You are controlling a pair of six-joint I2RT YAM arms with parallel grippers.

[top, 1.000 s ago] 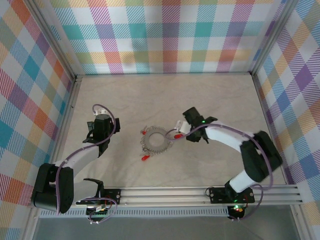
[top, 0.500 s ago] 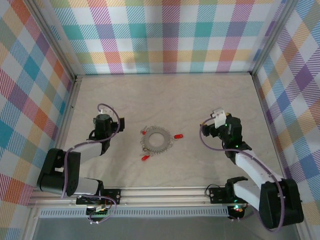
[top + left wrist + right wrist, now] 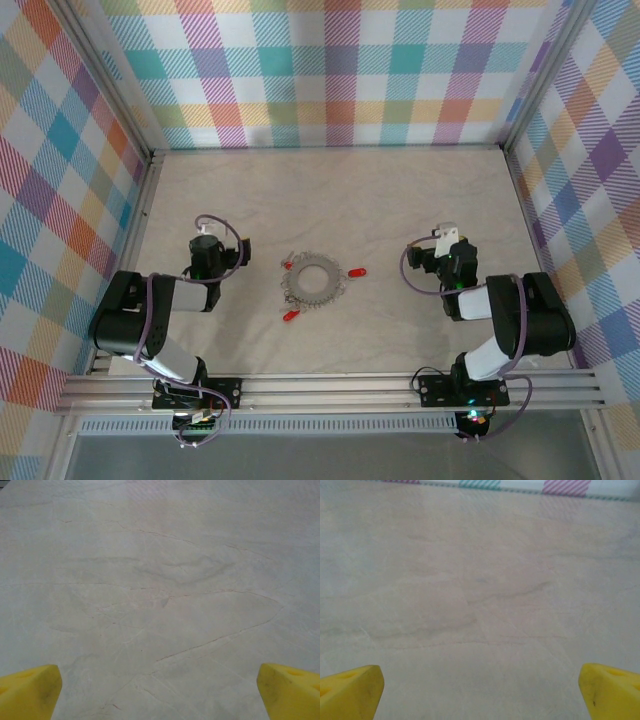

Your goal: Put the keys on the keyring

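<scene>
The keyring (image 3: 313,283), a jagged grey ring, lies flat mid-table. Three red-headed keys lie around it: one at its upper left edge (image 3: 287,264), one just off its right edge (image 3: 356,272), one below its lower left edge (image 3: 291,315). Whether any key is threaded on the ring is too small to tell. My left gripper (image 3: 207,245) rests well left of the ring, my right gripper (image 3: 446,252) well right of it. In the left wrist view the left gripper (image 3: 160,695) is open over bare table. The right gripper (image 3: 480,692) likewise stands open with nothing between its yellow fingertips (image 3: 350,690).
Plaid walls (image 3: 340,70) enclose the table on three sides. An aluminium rail (image 3: 330,388) with both arm bases runs along the near edge. Both arms are folded back near their bases, leaving open tabletop (image 3: 330,200) around and behind the ring.
The right arm pulled back from the ring's right side to the right and opened, leaving a red key by the ring. The left arm folded back slightly.
</scene>
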